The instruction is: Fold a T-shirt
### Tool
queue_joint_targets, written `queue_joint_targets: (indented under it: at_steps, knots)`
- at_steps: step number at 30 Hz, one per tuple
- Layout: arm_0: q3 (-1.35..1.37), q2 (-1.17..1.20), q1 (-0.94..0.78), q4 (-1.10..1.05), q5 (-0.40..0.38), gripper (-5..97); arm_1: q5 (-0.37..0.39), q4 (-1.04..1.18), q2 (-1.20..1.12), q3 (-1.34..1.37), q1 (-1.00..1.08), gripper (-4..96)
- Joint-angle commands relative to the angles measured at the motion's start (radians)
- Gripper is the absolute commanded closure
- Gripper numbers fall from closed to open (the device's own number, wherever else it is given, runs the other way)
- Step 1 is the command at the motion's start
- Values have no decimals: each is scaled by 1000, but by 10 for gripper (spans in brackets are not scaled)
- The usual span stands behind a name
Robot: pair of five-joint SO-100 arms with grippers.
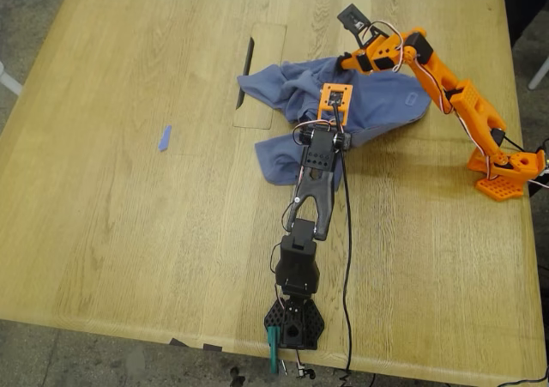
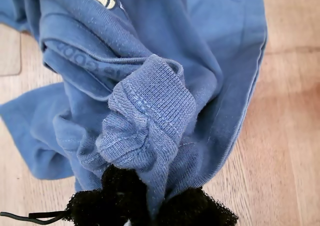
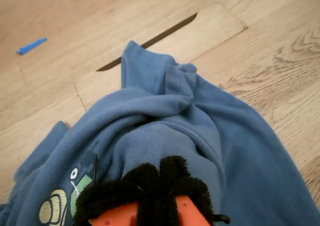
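Floor: grey speckled concrete (image 1: 26, 14) borders the table at 9 o'clock of the exterior view.
Table: pale oak planks (image 1: 129, 232) with long straight grain fill most of that view; a rectangular flush hatch (image 1: 262, 74) with a dark slot along one edge sits at about 12 o'clock of the view.
Tape scrap: a small blue strip (image 1: 165, 137) lies flat on the wood at 9 o'clock of the T-shirt, well apart from it.
T-shirt: the slate-blue cloth (image 1: 364, 104) lies crumpled in a heap just right of the exterior view's centre, one edge over the hatch.
My first gripper: black foam-padded claws (image 2: 150, 206) are clamped on a bunched fold of ribbed collar; it rides the black arm (image 1: 313, 181), based at 6 o'clock of the exterior view.
My second gripper: orange claws with black foam pads (image 3: 155, 196) are pressed into the cloth; whether they pinch it I cannot tell, since the tips are buried. Its orange arm (image 1: 455, 95) reaches in from 3 o'clock.
Only in the wrist views: the collar's knit ribbing and double stitching, tone-on-tone lettering along a fold, and a cartoon print (image 3: 62, 201) in cream and green.
Only in the exterior view: both arm bases and the whole outline of the heap.
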Motion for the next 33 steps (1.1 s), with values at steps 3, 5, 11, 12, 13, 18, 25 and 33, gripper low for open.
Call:
queue_joint_targets:
  at_steps: [3,5,11,12,13,18,25,33]
  knots:
    - [-152,199,-40,3,11,918,-11,-21,112,-18,25,914]
    - [-175,207,-49,3,11,918,-12,-34,121,-18,31,914]
    - [-244,233,-86,3,20,918,-14,-77,146,-18,55,914]
    - [-249,241,-94,3,21,918,-15,-86,150,-18,58,914]
    - [-250,250,-98,3,25,918,-15,-86,156,-18,61,914]
    - [-252,284,-104,3,26,918,-15,-112,179,-18,75,914]
    - [-287,288,-104,-63,29,918,-18,-183,212,-18,83,914]
    - [-288,288,-104,-179,31,918,-20,-244,253,-18,103,914]
